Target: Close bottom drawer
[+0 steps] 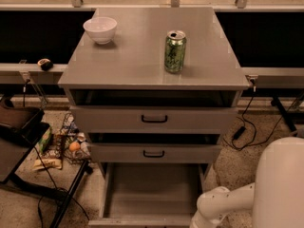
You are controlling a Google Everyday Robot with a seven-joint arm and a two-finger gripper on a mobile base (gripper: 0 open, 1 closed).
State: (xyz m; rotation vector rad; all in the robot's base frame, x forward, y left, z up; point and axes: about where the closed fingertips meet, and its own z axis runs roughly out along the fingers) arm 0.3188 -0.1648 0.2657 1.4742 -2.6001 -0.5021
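Camera view: The robot's white arm (222,202) is reaching down at the lower right and running off the bottom edge. The gripper is sitting somewhere below that edge, out of sight, so whether it is spread or pressed together cannot be told.

Just left of where the arm is heading toward the gripper, the bottom drawer (152,190) is standing pulled far out from the grey cabinet (142,65), its bare grey floor and side walls facing up. Only the top lip of its front panel is showing at the frame's lower edge; the handle is hidden.

Up and away from the gripper, the middle drawer (154,152) and the top drawer (154,118) are each showing a black bar handle, and both are standing slightly proud of the frame. Farther up, a green can (175,51) and a white bowl (100,29) are resting well apart on the cabinet top.

The closing step appears to be only beginning: the drawer is fully open. The next move is likely calling for contact on the front panel and a straight, level push inward along the rails.
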